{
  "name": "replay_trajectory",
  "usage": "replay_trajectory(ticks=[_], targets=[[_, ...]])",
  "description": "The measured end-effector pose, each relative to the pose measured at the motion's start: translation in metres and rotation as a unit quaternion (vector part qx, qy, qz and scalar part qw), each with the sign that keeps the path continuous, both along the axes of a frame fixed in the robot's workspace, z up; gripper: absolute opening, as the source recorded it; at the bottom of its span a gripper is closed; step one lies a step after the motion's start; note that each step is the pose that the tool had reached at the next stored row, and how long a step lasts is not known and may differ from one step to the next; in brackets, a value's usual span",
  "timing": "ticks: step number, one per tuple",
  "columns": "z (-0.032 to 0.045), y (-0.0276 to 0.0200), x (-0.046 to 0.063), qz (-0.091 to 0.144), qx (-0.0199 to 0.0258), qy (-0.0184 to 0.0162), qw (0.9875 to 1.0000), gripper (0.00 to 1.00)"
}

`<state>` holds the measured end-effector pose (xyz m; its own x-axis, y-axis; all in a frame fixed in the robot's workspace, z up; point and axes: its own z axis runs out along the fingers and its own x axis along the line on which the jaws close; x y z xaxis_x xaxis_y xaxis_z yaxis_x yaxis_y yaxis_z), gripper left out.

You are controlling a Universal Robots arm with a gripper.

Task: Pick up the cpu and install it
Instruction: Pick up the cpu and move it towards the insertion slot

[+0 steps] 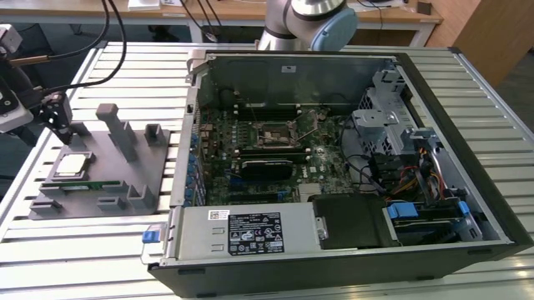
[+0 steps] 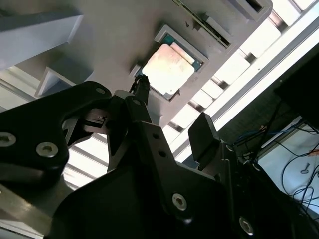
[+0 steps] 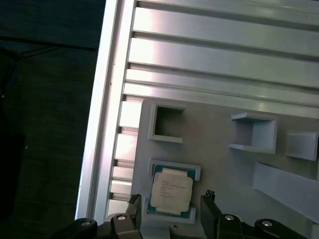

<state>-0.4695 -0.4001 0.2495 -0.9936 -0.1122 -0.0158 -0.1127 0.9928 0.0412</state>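
The cpu is a flat square chip with a silvery top. It lies in a shallow pocket of the grey fixture plate at the exterior view's left. My gripper hangs a little above it, open and holding nothing. In the first wrist view the cpu sits between my two fingertips, apart from both. The second wrist view shows the cpu beyond the black fingers of my gripper. The empty socket sits on the motherboard inside the open computer case.
A long green memory stick lies in a slot of the fixture plate near the cpu. Grey upright posts rise from the plate beside my gripper. The slatted metal table ends close to the plate on the exterior view's left.
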Motion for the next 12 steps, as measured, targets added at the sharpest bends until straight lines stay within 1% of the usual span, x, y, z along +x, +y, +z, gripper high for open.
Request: replay_trajectory(ticks=[7,12], targets=[[-0.0099,0.0,0.0,-0.01,-0.0001,0.0001,0.9999,0.59],[-0.0185,0.0,0.0,-0.02,-0.0003,0.0,0.9998,0.59]])
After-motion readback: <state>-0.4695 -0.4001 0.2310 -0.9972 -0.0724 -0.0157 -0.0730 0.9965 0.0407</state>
